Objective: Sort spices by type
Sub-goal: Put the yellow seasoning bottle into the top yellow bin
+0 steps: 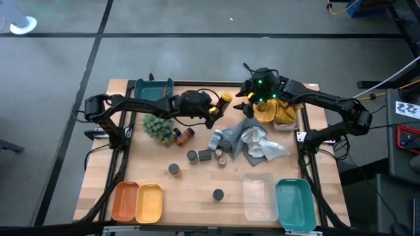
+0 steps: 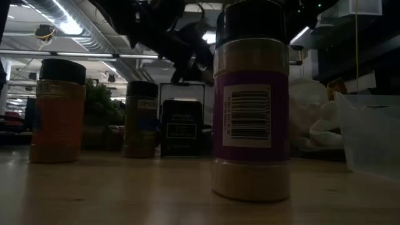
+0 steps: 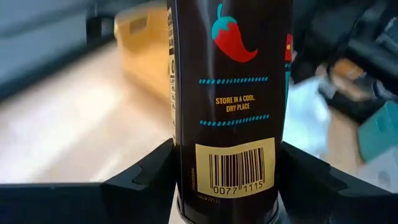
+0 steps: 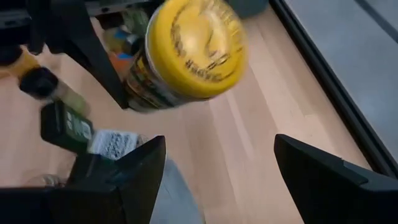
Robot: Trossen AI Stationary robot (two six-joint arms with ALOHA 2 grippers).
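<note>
My left gripper (image 1: 216, 110) is shut on a dark spice jar with a yellow lid (image 1: 225, 99) over the far middle of the table. In the right wrist view the yellow lid (image 4: 193, 46) faces my right gripper (image 4: 214, 168), which is open just short of it and touches nothing. In the high view my right gripper (image 1: 244, 103) is right of the jar. Several other spice jars (image 1: 205, 155) stand or lie mid-table, an orange one (image 1: 188, 134) on its side. In the low view a purple-labelled jar (image 2: 250, 100) stands nearest. My left gripper (image 3: 227, 183) pinches the jar between its two fingers by the lower body, at the barcode (image 3: 236, 177). One finger (image 3: 146, 180) is on each side. The jar sticks out ahead of the fingers, lid end away, and looks lifted clear of the table and tilted.
A bushy green plant ball (image 1: 157, 124) lies below the left arm. Grey and white cloths (image 1: 256, 143) are heaped right of centre, with a yellow heap (image 1: 275, 111) beyond. Orange (image 1: 125, 200), yellow (image 1: 149, 202), clear (image 1: 258, 193) and teal (image 1: 294, 203) trays line the near edge; another teal tray (image 1: 152, 88) sits far left.
</note>
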